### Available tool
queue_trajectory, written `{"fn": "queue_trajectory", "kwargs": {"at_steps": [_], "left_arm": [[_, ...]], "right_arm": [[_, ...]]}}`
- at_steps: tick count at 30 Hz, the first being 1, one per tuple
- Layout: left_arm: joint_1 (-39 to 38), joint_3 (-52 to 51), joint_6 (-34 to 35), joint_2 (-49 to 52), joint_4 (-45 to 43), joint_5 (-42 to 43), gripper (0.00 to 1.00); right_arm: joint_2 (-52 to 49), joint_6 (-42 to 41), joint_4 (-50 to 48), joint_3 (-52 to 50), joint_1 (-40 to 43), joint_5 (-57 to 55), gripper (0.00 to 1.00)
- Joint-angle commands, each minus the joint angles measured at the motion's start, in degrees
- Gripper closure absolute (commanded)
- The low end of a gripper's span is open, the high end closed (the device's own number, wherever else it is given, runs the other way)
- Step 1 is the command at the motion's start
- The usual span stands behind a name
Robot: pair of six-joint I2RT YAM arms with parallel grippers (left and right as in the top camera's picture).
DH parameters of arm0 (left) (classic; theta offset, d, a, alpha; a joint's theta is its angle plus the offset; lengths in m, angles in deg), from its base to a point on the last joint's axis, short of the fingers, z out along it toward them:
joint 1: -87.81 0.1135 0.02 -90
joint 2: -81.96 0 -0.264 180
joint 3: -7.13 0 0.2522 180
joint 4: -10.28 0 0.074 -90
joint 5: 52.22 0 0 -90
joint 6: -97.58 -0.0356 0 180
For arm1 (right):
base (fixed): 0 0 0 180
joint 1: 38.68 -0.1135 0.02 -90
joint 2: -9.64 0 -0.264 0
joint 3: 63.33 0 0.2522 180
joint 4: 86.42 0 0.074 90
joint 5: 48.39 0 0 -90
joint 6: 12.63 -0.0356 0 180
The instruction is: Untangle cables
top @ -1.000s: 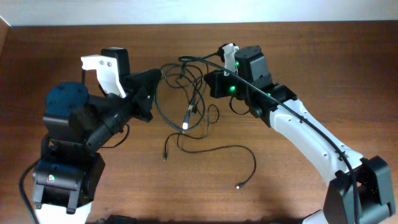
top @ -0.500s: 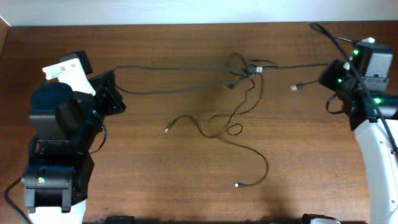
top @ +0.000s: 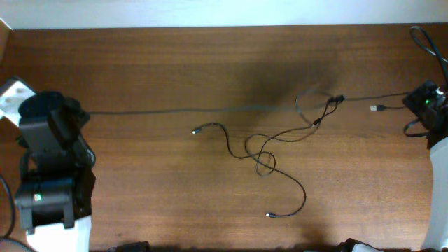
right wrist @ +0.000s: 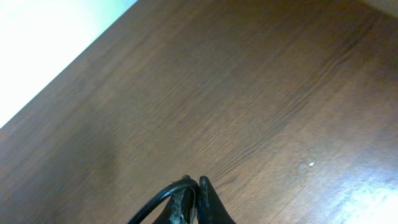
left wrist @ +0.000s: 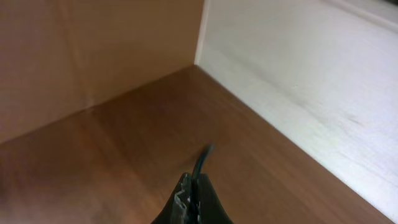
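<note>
Dark wood tabletop (top: 140,189), viewed from overhead: the cables (top: 210,109) have been drawn out across nearly its full width, both arms having been swung from the centre to opposite edges within the last second. The left gripper (left wrist: 193,185) and the right gripper (right wrist: 196,186) are each clamped tight on a strand. One strand is now pulled straight. A knot (top: 316,120) appears to remain right of centre, though blur leaves that uncertain, and loose loops (top: 262,162) are left trailing below.
</note>
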Motion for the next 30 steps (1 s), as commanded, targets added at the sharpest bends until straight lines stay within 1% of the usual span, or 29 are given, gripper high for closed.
{"fn": "queue_trajectory", "kwargs": {"at_steps": [1, 4, 5, 7, 9, 12, 14, 15, 17, 18, 20, 21, 23, 26, 27, 28, 30], "left_arm": [[7.5, 0.5, 0.7, 3.1, -1.2, -6.3, 1.00], [14.7, 0.5, 0.7, 6.2, -1.2, 2.0, 1.00], [16.8, 0.5, 0.7, 7.5, -1.2, 5.4, 1.00], [20.5, 0.5, 0.8, 10.7, -1.2, 13.9, 1.00], [22.1, 0.5, 0.7, 13.2, -1.2, 21.1, 1.00], [22.3, 0.5, 0.0, 14.8, -2.1, 27.5, 1.00], [22.3, 0.5, -4.6, 14.9, -8.1, 38.2, 1.00], [22.3, 0.6, -5.1, 14.9, -11.3, 42.2, 1.00], [22.3, 0.7, -5.1, 14.9, -16.7, 45.7, 1.00], [22.3, 0.8, -6.0, 14.9, -19.3, 45.6, 1.00], [22.3, 1.1, -9.9, 14.9, -24.4, 45.0, 1.00], [22.3, 2.4, -11.5, 14.9, -25.3, 43.3, 1.00], [22.3, 7.2, -13.7, 14.9, -22.9, 40.2, 1.00], [22.3, 15.6, -17.3, 14.9, -14.5, 40.2, 1.00], [22.3, 19.5, -19.2, 14.9, -10.0, 38.9, 1.00], [22.3, 23.9, -19.0, 14.9, -4.2, 29.4, 1.00], [22.6, 28.7, -19.0, 14.9, 1.0, 11.5, 1.00]], "right_arm": [[-0.5, -1.6, 0.2, 0.4, 5.1, -6.4, 0.96], [-1.1, -0.3, 0.2, 0.4, 8.7, -2.8, 0.96], [-1.3, 1.2, 0.4, 0.4, 9.2, -1.5, 0.96], [-1.5, 1.7, 1.0, 0.4, 9.0, -1.2, 0.96], [-1.5, 1.7, 1.3, 0.4, 9.0, 0.9, 0.96], [-1.5, 1.7, 1.5, 0.4, 9.0, 6.0, 0.96], [-1.6, 1.7, 2.0, 0.4, 9.0, 9.6, 0.96], [-1.7, 1.7, 2.5, 0.4, 9.0, 11.1, 0.96], [-1.8, 1.7, 3.7, 0.4, 8.5, 11.9, 0.96], [-1.8, 1.7, 4.4, 0.4, 7.8, 11.9, 0.96], [-1.9, 1.7, 5.5, 0.3, 6.1, 11.9, 0.96], [-1.9, 1.7, 5.7, 0.3, 5.0, 11.9, 0.96], [-2.3, 1.7, 5.7, 0.3, 2.1, 11.9, 0.96], [-3.0, 1.7, 5.1, 0.3, -1.5, 11.9, 0.96], [-3.8, 1.7, 4.9, 0.3, -3.4, 11.8, 0.96], [-4.4, 1.7, 4.9, 0.3, -4.9, 11.6, 0.96], [-5.3, 1.7, 4.9, 0.3, -7.0, 11.5, 0.96]]}}
